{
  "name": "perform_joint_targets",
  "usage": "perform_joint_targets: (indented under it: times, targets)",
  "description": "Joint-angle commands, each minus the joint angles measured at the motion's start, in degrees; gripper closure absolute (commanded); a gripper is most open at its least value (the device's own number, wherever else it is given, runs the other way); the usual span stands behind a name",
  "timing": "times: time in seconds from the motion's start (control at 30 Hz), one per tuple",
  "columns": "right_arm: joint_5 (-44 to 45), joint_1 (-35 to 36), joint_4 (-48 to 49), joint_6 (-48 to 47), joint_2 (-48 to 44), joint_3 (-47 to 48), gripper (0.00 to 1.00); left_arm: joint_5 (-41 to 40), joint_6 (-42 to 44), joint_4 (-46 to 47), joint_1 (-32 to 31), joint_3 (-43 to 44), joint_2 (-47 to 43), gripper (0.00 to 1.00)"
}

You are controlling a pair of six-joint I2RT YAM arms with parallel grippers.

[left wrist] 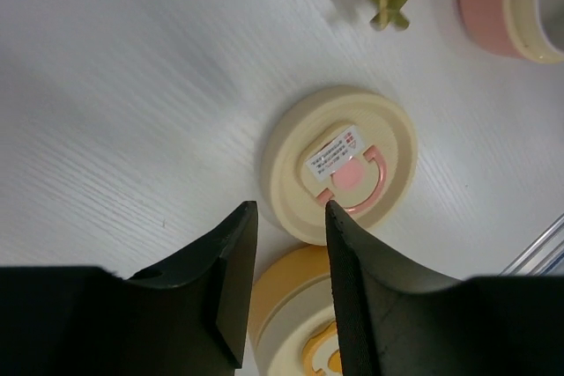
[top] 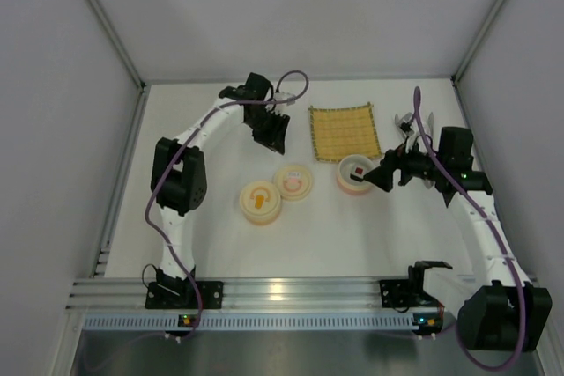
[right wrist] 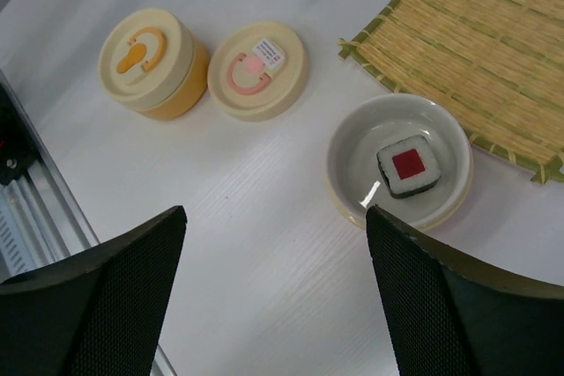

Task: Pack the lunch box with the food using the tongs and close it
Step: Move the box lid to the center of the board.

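Sticker point(left wrist: 332, 158) on lid point(left wrist: 295, 173) — print too small, unreadable

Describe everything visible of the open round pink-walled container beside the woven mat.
The round open container, pink outside with a cream rim and a glossy pale inside, looks like plastic. It stands upright and lidless on the white table, close beside an edge of the yellow woven mat. One black-and-white cube with a red top lies inside.

woven bamboo mat point(right wrist: 493, 50), glossy lunch box point(right wrist: 355, 149)
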Motion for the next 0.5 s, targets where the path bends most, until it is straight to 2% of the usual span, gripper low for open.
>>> perform_joint_targets:
  times: [0.0, 0.13, 0.27, 0.3, 0.47]
  targets:
    - [-2.1, 2.2, 4.5, -7.0, 0.3, 1.8, 0.18, 3.7, 6.8, -4.3, 0.0, 7.9, 1.1, 0.58]
    - [4.2, 9.5, 6.0, -11.1, 2.4, 3.8, 0.26, 6.3, 13.2, -7.8, -0.1, 12.2, 5.1, 0.55]
    - [20.5, 20.6, 10.5, -14.4, 6.4, 3.0, 0.33, 7.8, 18.0, -10.8, -0.2, 14.8, 9.2, 0.56]
    - [22.3, 24.9, 11.7, -14.4, 7.2, 2.7, 0.34, 8.7, 19.0, -12.1, -0.3, 15.0, 9.7, 0.57]
    - [28.5, 33.6, 18.5, -13.7, 12.9, 1.6, 0.35, 9.2, 22.5, -13.1, -0.3, 15.2, 11.7, 0.56]
